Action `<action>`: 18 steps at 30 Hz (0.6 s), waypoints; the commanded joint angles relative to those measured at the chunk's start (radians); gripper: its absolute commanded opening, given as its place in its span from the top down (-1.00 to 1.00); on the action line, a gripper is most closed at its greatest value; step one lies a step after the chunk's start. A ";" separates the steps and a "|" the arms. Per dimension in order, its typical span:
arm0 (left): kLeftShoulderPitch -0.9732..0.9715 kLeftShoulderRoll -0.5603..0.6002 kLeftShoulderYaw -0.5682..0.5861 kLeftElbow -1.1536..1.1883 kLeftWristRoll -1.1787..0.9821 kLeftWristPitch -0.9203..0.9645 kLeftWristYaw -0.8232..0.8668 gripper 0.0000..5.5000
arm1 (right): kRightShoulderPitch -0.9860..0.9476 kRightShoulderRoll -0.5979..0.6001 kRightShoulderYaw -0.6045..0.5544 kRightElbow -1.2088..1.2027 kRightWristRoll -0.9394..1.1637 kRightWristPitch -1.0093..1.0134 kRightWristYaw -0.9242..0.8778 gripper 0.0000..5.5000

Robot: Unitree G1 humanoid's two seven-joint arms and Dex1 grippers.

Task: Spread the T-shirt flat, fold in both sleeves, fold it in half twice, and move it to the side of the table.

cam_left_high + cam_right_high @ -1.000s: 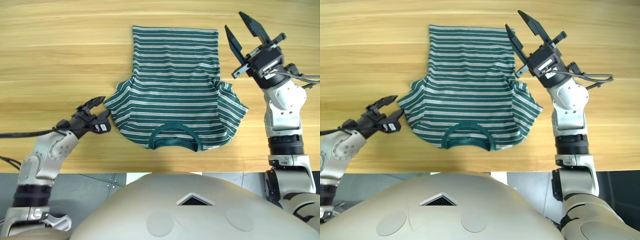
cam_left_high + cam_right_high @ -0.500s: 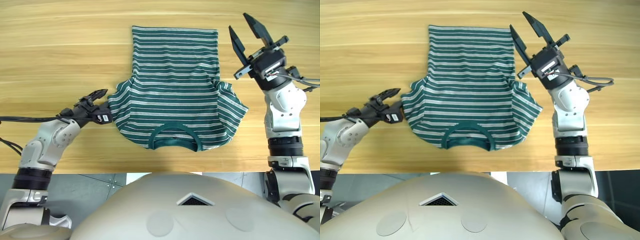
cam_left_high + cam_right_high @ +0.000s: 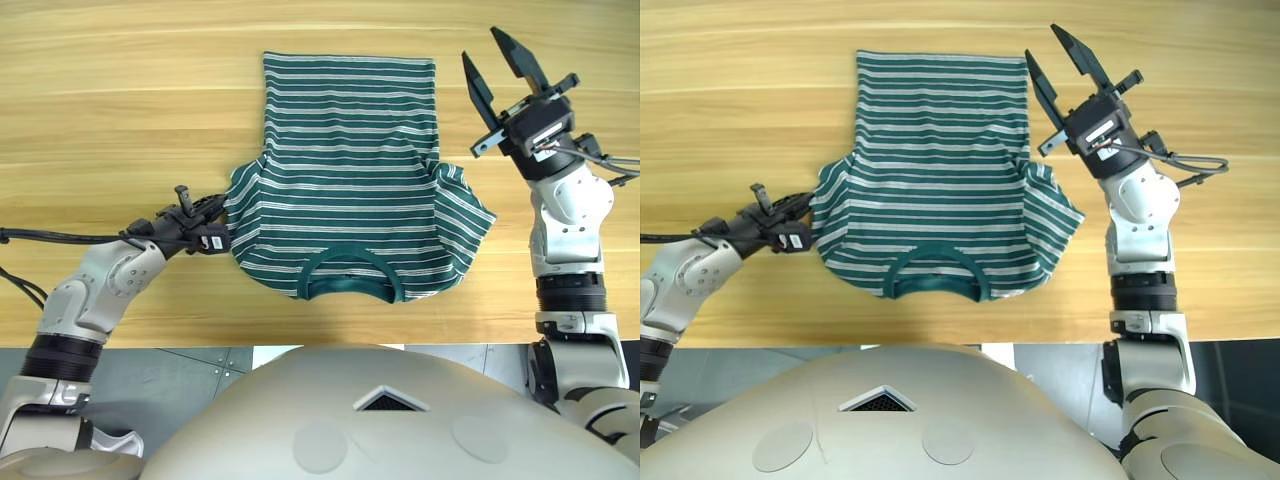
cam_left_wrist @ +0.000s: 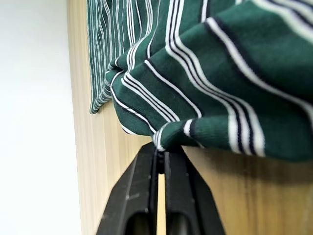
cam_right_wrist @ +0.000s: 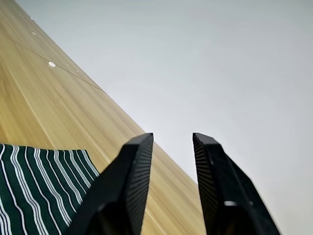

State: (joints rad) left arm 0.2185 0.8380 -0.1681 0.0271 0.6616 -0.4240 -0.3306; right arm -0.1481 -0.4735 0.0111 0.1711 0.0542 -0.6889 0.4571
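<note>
Over the last second the left gripper (image 3: 222,232) has been brought in along the table (image 3: 120,120) from beside the left sleeve (image 3: 245,210) until its tips meet the sleeve's outer edge. The right gripper (image 3: 482,46) has been shifted only slightly to the right.

The T-shirt (image 3: 345,150) is laid in the middle of the table, with its collar (image 3: 352,272) toward the near edge and its hem toward the far edge. It is judged to be light, soft and limp: no shape will be kept when it is lifted, and slack cloth will be dragged along with any pull. A hold is best taken at a doubled hem, where the knit is thickest, and the sleeve should be carried low so that the body of the shirt is not tugged out of line. The right sleeve (image 3: 465,215) is left spread out and untouched.

In the left wrist view the two fingers (image 4: 146,196) are pressed together, and the rolled sleeve hem appears to be pinched at their tips. That forearm is held low, nearly level with the table, and pointed inward. The right arm is held upright by the far right corner of the shirt, with its fingers (image 5: 132,171) spread and nothing between them, angled up and away from the cloth.
</note>
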 commanded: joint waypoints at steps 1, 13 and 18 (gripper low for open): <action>0.062 -0.020 -0.026 0.056 0.006 0.021 0.017 1.00 | -0.018 0.015 -0.002 0.025 -0.014 -0.011 -0.007 0.46; 0.029 -0.081 0.014 0.037 -0.141 -0.112 0.131 1.00 | -0.027 0.033 -0.009 0.071 -0.024 -0.034 -0.017 0.46; -0.006 -0.104 0.015 0.041 -0.189 -0.175 0.129 1.00 | -0.026 0.031 -0.010 0.094 -0.029 -0.048 -0.024 0.46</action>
State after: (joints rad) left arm 0.2344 0.7404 -0.1527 0.0636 0.4949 -0.5753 -0.2036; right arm -0.1567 -0.4419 0.0074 0.2504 0.0357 -0.7276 0.4360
